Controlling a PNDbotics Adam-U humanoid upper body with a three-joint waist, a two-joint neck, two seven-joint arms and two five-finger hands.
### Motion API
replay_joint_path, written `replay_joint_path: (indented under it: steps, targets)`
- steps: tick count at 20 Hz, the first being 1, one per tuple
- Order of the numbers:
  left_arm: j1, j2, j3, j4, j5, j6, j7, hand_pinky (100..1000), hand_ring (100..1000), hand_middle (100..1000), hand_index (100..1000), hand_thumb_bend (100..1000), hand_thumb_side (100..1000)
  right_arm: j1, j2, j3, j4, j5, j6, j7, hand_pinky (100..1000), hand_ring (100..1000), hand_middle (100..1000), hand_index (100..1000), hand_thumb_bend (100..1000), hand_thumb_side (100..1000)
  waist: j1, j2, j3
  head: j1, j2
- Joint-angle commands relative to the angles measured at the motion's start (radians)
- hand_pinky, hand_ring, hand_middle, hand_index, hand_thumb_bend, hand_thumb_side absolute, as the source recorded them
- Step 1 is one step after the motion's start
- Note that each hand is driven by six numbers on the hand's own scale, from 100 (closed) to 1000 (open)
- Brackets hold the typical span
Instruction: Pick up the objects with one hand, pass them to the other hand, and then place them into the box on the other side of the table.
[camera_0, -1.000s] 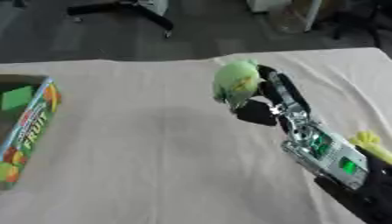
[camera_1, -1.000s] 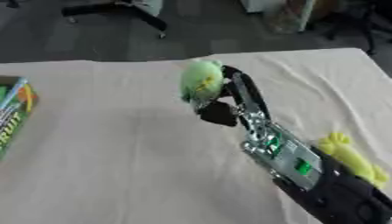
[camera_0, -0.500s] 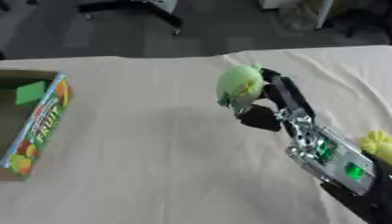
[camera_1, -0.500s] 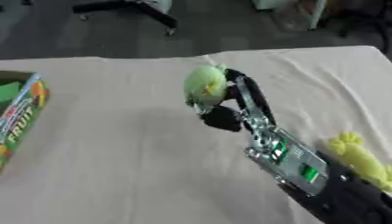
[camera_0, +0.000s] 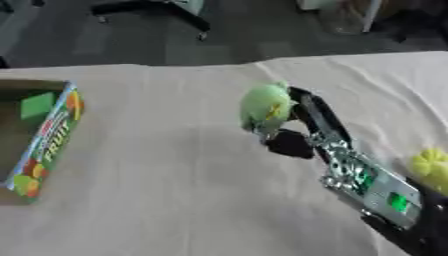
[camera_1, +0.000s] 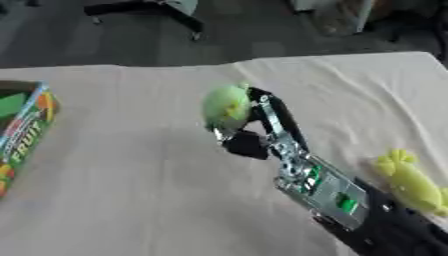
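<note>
While the cloth-covered tabletop (camera_0: 175, 200) stretches toward an open fruit-printed box (camera_0: 42, 135) far to the left of it, the right robot hand (camera_0: 293, 125) curls its fingers around a pale green round fruit (camera_0: 265, 106), with a yellow-green object (camera_1: 409, 181) lying just right of its forearm.

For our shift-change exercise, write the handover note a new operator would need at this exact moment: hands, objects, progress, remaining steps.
Right hand: shut on the pale green object, held mid-table.
Left hand: not in view.
Box: at the table's left edge, a green item already inside.
Yellow object: lying on the cloth at the right, beside the right arm.
Done: green object picked up.
Left: pass it to the left hand, place it in the box, then handle the yellow one.
</note>
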Motion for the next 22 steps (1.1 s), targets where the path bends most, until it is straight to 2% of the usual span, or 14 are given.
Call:
replay_joint_path:
  steps: [1,7,10,16,22]
  targets:
    - [-0.068,0.032,-0.042,-0.044,0.004,0.021,-0.081,744,751,729,750,100,498,-0.012,-0.013,0.008,-0.022,0.011,0.285,-0.283,722,483,299,489,100,100,0.002,-0.031,0.002,-0.002,0.006]
    - [-0.181,-0.006,-0.123,-0.067,0.013,0.078,-0.208,743,753,731,754,100,550,-0.011,-0.017,0.025,-0.022,0.023,0.295,-0.283,723,484,300,489,100,100,0.006,-0.037,0.009,-0.001,0.019]
    - [-0.227,-0.031,-0.154,-0.07,0.015,0.087,-0.259,744,754,733,756,100,562,-0.011,-0.017,0.029,-0.022,0.027,0.299,-0.283,723,484,301,489,100,100,0.008,-0.038,0.014,-0.003,0.022]
    - [-0.297,-0.079,-0.197,-0.071,0.014,0.097,-0.314,745,756,735,758,100,572,-0.012,-0.018,0.043,-0.022,0.027,0.306,-0.283,723,485,301,489,100,100,0.008,-0.041,0.023,-0.008,0.028]
    - [-0.369,-0.137,-0.26,-0.071,-0.01,0.133,-0.355,744,756,734,760,100,571,-0.003,-0.027,0.065,-0.022,0.036,0.32,-0.283,726,489,304,488,100,100,0.005,-0.047,0.025,-0.005,0.038]
